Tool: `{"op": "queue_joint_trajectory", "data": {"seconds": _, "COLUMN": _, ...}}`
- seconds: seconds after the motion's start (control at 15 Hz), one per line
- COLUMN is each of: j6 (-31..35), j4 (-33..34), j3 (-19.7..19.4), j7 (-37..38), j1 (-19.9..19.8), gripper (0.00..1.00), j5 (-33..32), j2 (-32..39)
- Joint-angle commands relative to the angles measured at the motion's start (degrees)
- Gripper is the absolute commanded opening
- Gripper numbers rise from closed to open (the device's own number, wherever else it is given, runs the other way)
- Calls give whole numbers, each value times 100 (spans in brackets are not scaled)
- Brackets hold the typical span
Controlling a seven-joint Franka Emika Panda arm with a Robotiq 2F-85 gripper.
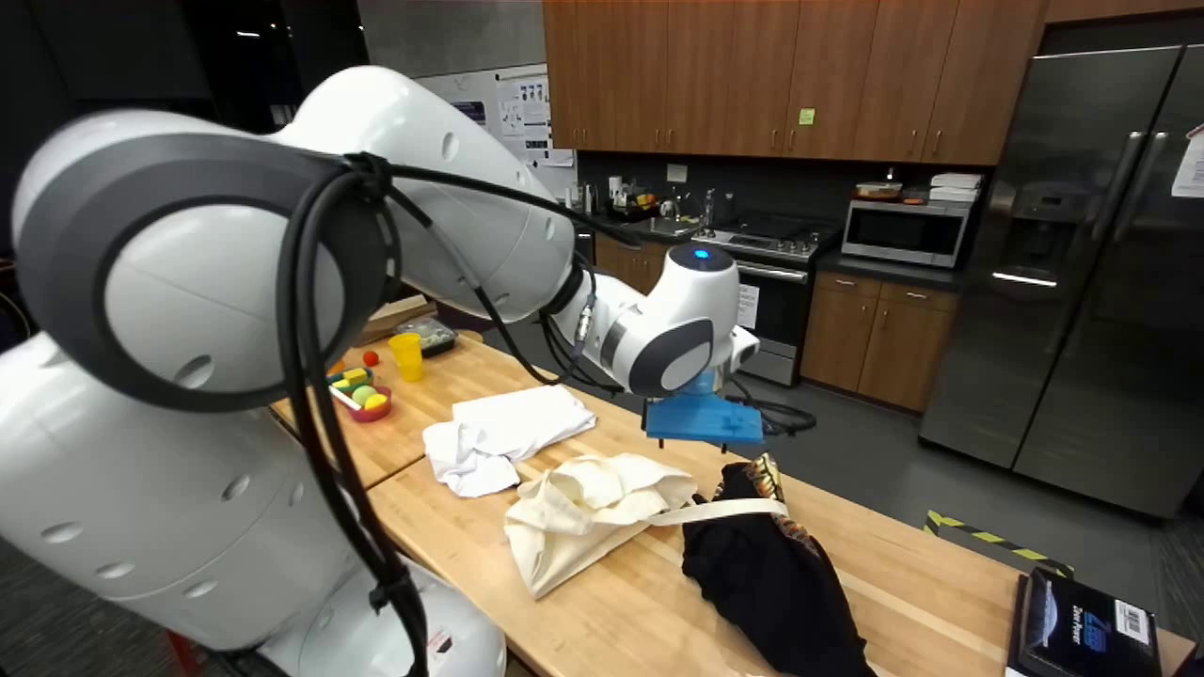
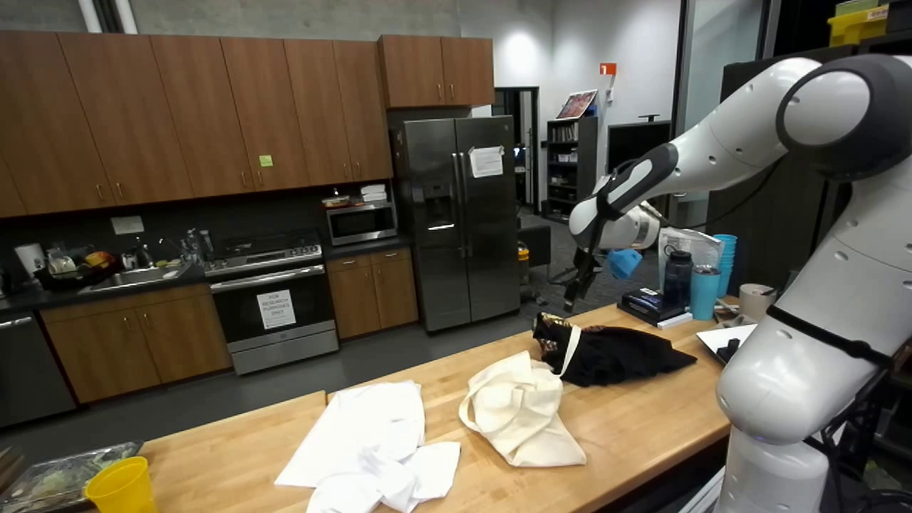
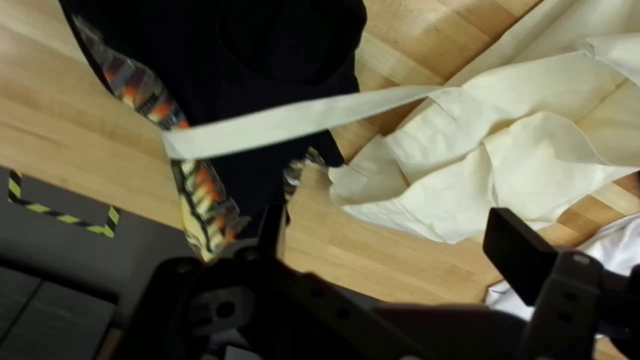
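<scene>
On the wooden counter (image 2: 641,424), fabric items, three in number, set out in a row. White cloth (image 2: 377,445): one, rumpled. Cream bag (image 2: 524,413): one, slumped and creased, between the white cloth and the black garment (image 2: 613,356). Black garment: one, bunched, with an orange-and-gold patterned edge. Strap (image 3: 300,120): one of the bag's, lying across the garment.

Fingers (image 3: 520,257): two, spread wide apart, raised above the counter near one long edge. Nearest below them, the garment's patterned end; the bag alongside. Blue bracket (image 1: 704,418): one, close beside the fingers.

At the counter's end past the white cloth, in an exterior view: yellow cup (image 1: 406,357), one; food tray (image 1: 440,349), one, clear-lidded, just beside the cup; red ball (image 1: 371,358), one; bowls (image 1: 376,415), two, one red and one bluish, close together, holding small coloured pieces.

Toward the opposite end, past the garment, in an exterior view: black box (image 2: 645,305), one, lying flat; dark bottle (image 2: 677,281), one, upright just beside the box; turquoise tumbler (image 2: 704,293), one, upright next to the bottle; turquoise cups (image 2: 727,263), one nested stack, their number too hard to tell.
</scene>
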Motion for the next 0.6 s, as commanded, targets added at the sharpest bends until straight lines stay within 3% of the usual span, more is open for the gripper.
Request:
{"op": "queue_joint_trajectory", "data": {"seconds": 0.0, "j6": 39, "j4": -161, "j3": -460, "j7": -7, "j1": -245, "gripper": 100, "j5": 578, "j2": 172}}
{"op": "queue_joint_trajectory", "data": {"seconds": 0.27, "j6": -91, "j4": -140, "j3": -773, "j7": 100, "j1": -265, "gripper": 100, "j5": 1663, "j2": 477}}
{"op": "queue_joint_trajectory", "data": {"seconds": 0.53, "j6": -456, "j4": 117, "j3": -703, "j7": 375, "j1": -321, "gripper": 100, "j5": 2689, "j2": 1162}}
